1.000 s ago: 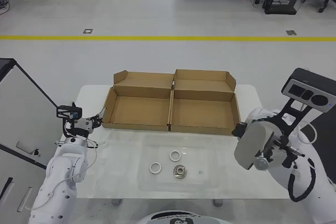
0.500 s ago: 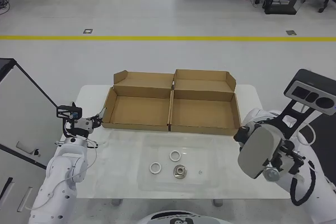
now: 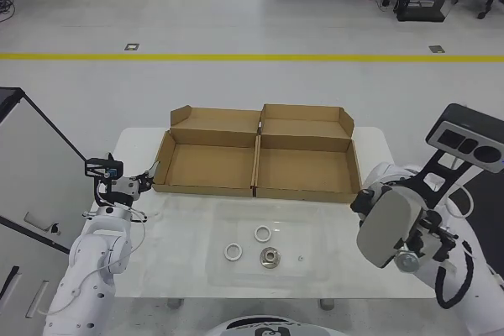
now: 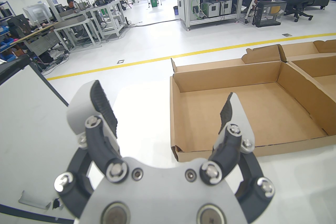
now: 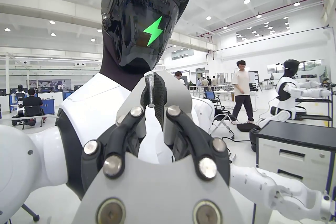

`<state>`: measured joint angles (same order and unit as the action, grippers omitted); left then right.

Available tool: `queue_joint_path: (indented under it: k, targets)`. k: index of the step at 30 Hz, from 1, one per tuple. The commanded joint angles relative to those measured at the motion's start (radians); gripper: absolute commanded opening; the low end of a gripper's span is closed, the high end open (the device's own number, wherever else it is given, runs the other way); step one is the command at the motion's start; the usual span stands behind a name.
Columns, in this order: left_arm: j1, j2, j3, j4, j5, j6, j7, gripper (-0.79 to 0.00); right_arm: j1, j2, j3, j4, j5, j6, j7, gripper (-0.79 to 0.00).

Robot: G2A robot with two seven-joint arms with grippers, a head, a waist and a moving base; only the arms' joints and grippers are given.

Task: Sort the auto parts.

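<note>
The left box (image 3: 210, 164) and the right box (image 3: 307, 168) are plain brown cardboard. The table (image 3: 176, 244) is white. The two rings (image 3: 233, 250) (image 3: 262, 233) are white, the nut (image 3: 270, 257) is grey metal. The bolt (image 5: 151, 91) is dark grey with fine thread lines. The floor line (image 3: 252, 56) is yellow.

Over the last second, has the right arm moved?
Yes. The right arm shifted slightly away from the right cardboard box, outward and back toward the robot, then stopped.

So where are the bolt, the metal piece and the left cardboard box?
bolt (image 5: 151, 91), right wrist view, its threaded shank.
metal piece (image 3: 270, 257), top view, its top.
left cardboard box (image 3: 206, 168), top view, its bare floor.
</note>
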<state>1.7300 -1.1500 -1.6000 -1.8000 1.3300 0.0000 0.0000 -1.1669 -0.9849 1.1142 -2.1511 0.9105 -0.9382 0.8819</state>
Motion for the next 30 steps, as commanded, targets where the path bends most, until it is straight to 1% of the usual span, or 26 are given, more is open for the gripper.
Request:
queue_joint_path:
  k: [1, 10, 12, 14, 15, 19, 20, 22, 24, 25, 28, 30]
  targets:
    - [0.000, 0.000, 0.000, 0.000, 0.000, 0.000, 0.000, 0.000, 0.000, 0.000, 0.000, 0.000, 0.000, 0.000, 0.000, -0.785]
    - [0.000, 0.000, 0.000, 0.000, 0.000, 0.000, 0.000, 0.000, 0.000, 0.000, 0.000, 0.000, 0.000, 0.000, 0.000, -0.785]
    - [0.000, 0.000, 0.000, 0.000, 0.000, 0.000, 0.000, 0.000, -0.012, -0.003, 0.010, -0.007, -0.028, 0.025, -0.042, -0.785]
    - [0.000, 0.000, 0.000, 0.000, 0.000, 0.000, 0.000, 0.000, -0.025, -0.002, 0.038, -0.006, -0.098, 0.070, -0.071, -0.785]
    - [0.000, 0.000, 0.000, 0.000, 0.000, 0.000, 0.000, 0.000, -0.037, -0.001, 0.064, 0.002, -0.135, 0.101, -0.094, -0.785]
    - [0.000, 0.000, 0.000, 0.000, 0.000, 0.000, 0.000, 0.000, -0.082, 0.014, 0.198, 0.011, -0.288, 0.248, -0.119, -0.785]
    - [0.000, 0.000, 0.000, 0.000, 0.000, 0.000, 0.000, 0.000, -0.093, 0.019, 0.236, 0.014, -0.327, 0.289, -0.108, -0.785]
    - [0.000, 0.000, 0.000, 0.000, 0.000, 0.000, 0.000, 0.000, -0.115, 0.031, 0.316, 0.017, -0.416, 0.396, -0.075, -0.785]
    - [0.000, 0.000, 0.000, 0.000, 0.000, 0.000, 0.000, 0.000, -0.131, 0.042, 0.389, 0.011, -0.505, 0.482, -0.018, -0.785]
    - [0.000, 0.000, 0.000, 0.000, 0.000, 0.000, 0.000, 0.000, -0.140, 0.046, 0.420, 0.011, -0.526, 0.519, -0.001, -0.785]
    - [0.000, 0.000, 0.000, 0.000, 0.000, 0.000, 0.000, 0.000, -0.150, 0.063, 0.508, 0.007, -0.668, 0.621, 0.112, -0.785]
    - [0.000, 0.000, 0.000, 0.000, 0.000, 0.000, 0.000, 0.000, -0.162, 0.074, 0.555, 0.010, -0.774, 0.710, 0.185, -0.785]
